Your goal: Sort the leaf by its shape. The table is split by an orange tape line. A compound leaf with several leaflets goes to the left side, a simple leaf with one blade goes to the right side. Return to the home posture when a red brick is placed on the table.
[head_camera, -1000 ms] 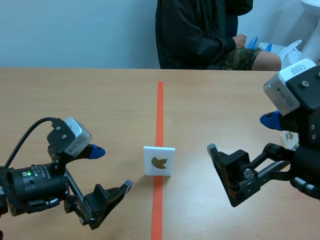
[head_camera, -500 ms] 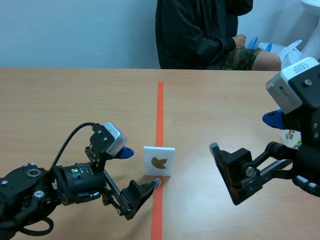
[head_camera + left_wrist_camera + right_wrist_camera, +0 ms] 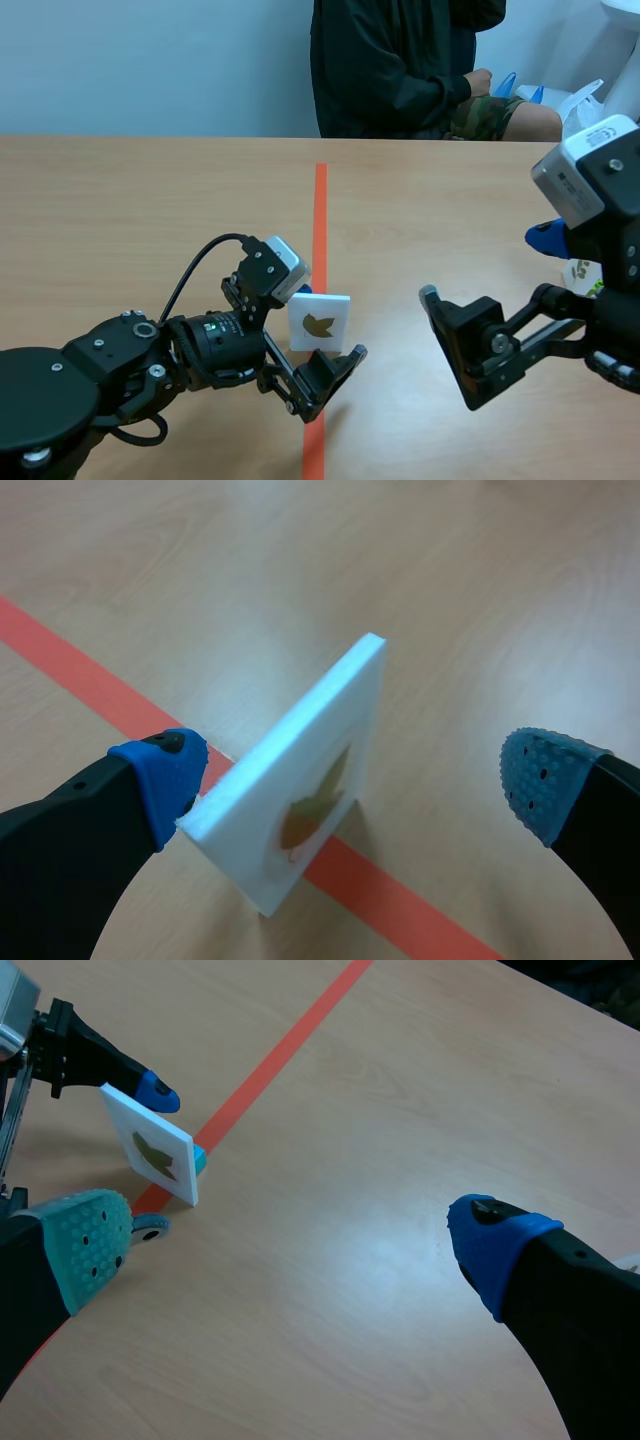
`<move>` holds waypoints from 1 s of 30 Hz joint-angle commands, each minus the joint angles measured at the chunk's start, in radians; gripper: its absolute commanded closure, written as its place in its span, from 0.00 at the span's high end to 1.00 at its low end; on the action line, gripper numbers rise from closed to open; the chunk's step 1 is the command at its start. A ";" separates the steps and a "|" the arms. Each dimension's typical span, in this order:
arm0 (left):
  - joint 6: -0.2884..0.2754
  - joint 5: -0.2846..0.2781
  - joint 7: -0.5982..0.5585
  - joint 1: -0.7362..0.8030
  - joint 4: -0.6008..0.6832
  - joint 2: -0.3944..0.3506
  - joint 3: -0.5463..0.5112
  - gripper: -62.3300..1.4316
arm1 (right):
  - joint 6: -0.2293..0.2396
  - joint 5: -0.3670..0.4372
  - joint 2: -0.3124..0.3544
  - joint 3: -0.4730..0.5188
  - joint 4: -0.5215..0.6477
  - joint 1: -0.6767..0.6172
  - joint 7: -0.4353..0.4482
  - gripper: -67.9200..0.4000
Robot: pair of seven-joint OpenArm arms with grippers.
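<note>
Two fingers of the left gripper (image 3: 355, 780) stand wide apart with the white card (image 3: 300, 800) between them. One blue pad (image 3: 165, 780) touches the back of the card near its edge. The other one is well apart from the side with the picture. So this gripper is around the card but does not squeeze it yet.

The card stands up on its edge, right on the orange tape line (image 3: 320, 200), in the middle of the tabletop (image 3: 150, 200). A small blue bit (image 3: 200, 1157) shows at its foot. It may be a stand, but that is hard to tell. On the front is a brown-green leaf (image 3: 318, 325). It seems to have a few parts, but it is too small to say if it is many leaflets or one blade.

The card looks thin, stiff and light. It would likely tip over with a small push. Its flat sides look smooth, so it may slip. A good place to hold it is on the two flat sides, near the middle, with a soft squeeze.

The right gripper (image 3: 295, 1248) is also wide apart and holds nothing. It is over the right side, well away from the card. A person (image 3: 400, 60) sits across the tabletop. No red brick shows.
</note>
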 commanded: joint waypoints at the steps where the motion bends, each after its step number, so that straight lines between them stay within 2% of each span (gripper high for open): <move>1: 0.002 -0.013 -0.031 -0.017 -0.005 -0.001 -0.005 1.00 | -0.007 -0.003 0.005 0.014 0.005 0.014 0.010 1.00; 3: 0.002 -0.013 -0.034 -0.024 -0.025 -0.001 -0.005 0.99 | -0.007 -0.003 0.005 0.014 0.005 0.014 0.010 1.00; 4: 0.002 -0.013 -0.036 -0.027 -0.030 -0.001 -0.005 0.94 | -0.007 -0.003 0.005 0.014 0.005 0.014 0.010 1.00; 8: 0.002 -0.013 -0.036 -0.026 -0.033 -0.001 -0.005 0.64 | -0.007 -0.003 0.005 0.014 0.005 0.014 0.010 1.00; 13: 0.010 -0.013 -0.035 -0.026 -0.033 0.003 -0.005 0.41 | -0.007 -0.003 0.005 0.014 0.005 0.014 0.010 1.00; 23: 0.009 -0.014 -0.027 -0.026 -0.033 0.002 -0.005 0.15 | -0.007 -0.003 0.005 0.014 0.005 0.014 0.010 1.00; 30: -0.007 -0.016 0.029 -0.021 0.034 -0.004 -0.009 0.10 | -0.007 -0.003 0.005 0.014 0.005 0.014 0.010 1.00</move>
